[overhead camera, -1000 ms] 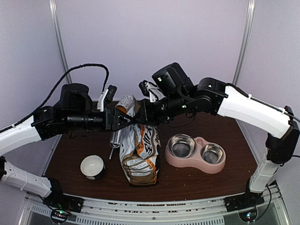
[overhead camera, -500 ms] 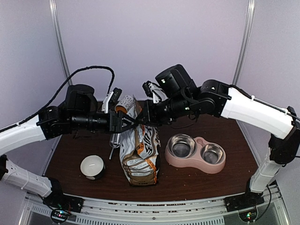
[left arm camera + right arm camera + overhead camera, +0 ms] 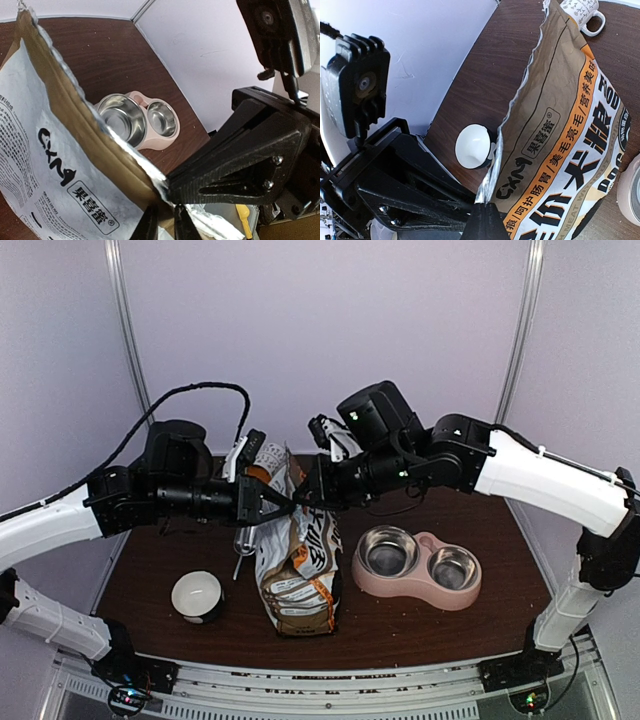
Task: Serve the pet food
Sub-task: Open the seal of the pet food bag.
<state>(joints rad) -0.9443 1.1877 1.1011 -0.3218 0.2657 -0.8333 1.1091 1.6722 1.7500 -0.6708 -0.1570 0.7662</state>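
Above worktop (image 3: 420,630): left claw (image 3: 277,502) narrow, pinching torn top rim of pet-food bag (image 3: 297,575) below it; right claw (image 3: 305,498) clamped tight on same rim, facing left.

A tan, orange and black printed bag (image 3: 296,575) stands on the dark brown worktop (image 3: 400,632), its torn top edge showing silver foil lining. Just to its right sits a pink double bowl (image 3: 418,592) with two shiny steel cups side by side. A small white cup (image 3: 197,595) stands near the bag's left front corner. A slim silver cylinder (image 3: 243,537) lies beside the bag's left side. Behind the bag is a white mug (image 3: 578,10) with dark printing.
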